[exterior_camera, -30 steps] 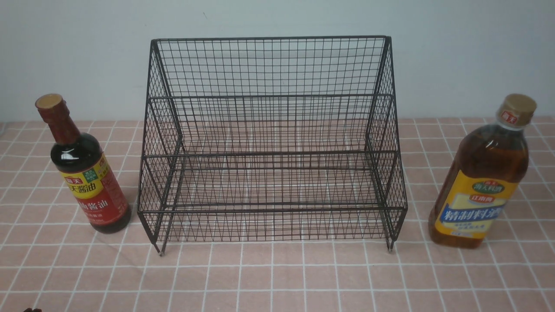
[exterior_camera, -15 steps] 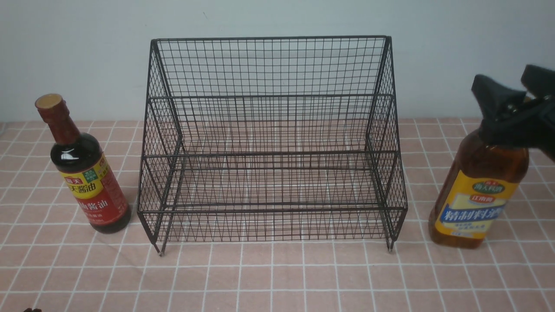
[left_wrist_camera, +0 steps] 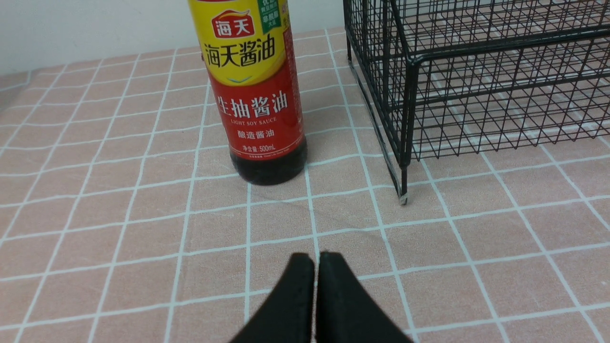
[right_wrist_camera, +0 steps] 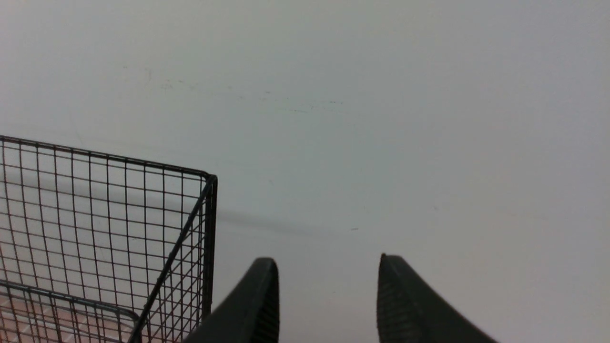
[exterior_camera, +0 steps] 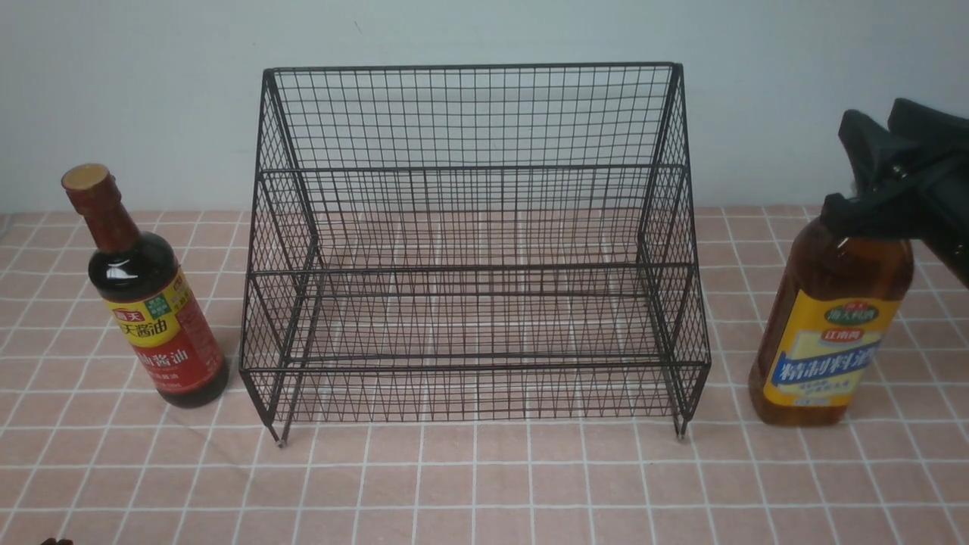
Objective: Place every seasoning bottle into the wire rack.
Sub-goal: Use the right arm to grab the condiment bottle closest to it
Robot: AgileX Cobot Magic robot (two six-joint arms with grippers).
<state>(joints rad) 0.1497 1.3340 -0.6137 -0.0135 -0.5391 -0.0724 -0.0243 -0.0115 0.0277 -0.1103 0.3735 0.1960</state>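
Step in hand: grasping the amber bottle [exterior_camera: 833, 333], upright just right of the wire rack [exterior_camera: 477, 265]. The right pincer [exterior_camera: 880, 132], partly open, appears clamped on its hidden cap. The left pincer [left_wrist_camera: 316, 267] is closed, empty, facing the soy-sauce bottle [exterior_camera: 155, 318]. Next: lift above the rack's front rail.

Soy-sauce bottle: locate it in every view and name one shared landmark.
Front view: soy-sauce bottle at far left, beside the wire rack.
Left wrist view: beyond the left gripper, cap out of frame.
Right wrist view: not in it.
Shared landmark: the wire rack.
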